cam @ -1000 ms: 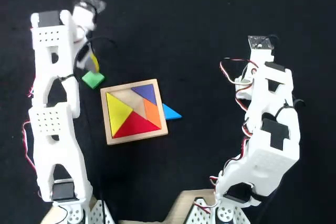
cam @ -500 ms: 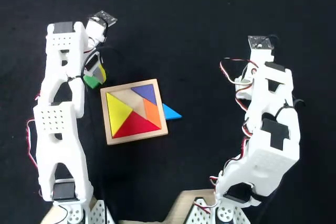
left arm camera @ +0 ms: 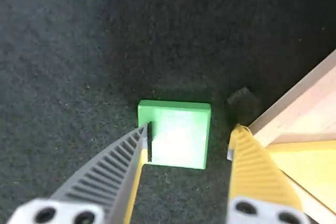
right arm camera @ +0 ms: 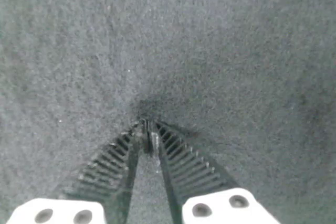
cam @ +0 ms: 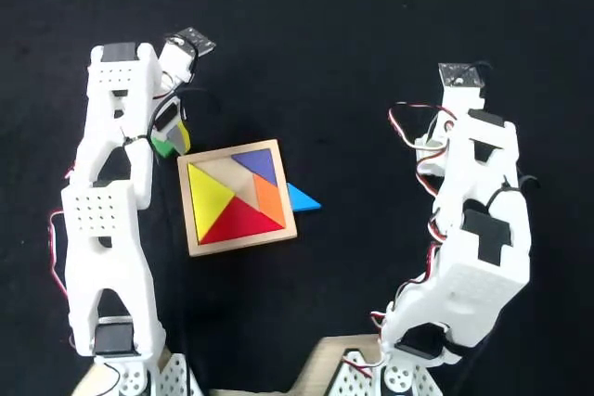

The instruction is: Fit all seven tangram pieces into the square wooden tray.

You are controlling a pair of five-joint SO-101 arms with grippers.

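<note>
From the left wrist: green square (left arm camera: 175,135) on the desk (left arm camera: 79,35) between released left jaws, just beside the tray (left arm camera: 299,103) corner. From high: green square half hidden under the arm, blue triangle (cam: 302,198) touching the tray's right edge. Clenched on nothing: right jaws.

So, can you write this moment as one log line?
left gripper open around green square | right gripper shut | blue triangle outside tray

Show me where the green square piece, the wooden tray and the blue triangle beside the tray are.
green square piece (left arm camera: 178,132), left wrist view, middle of its top face.
wooden tray (cam: 244,244), high view, rim nearest the arm bases.
blue triangle (cam: 300,198), high view, middle of its top face.
</note>
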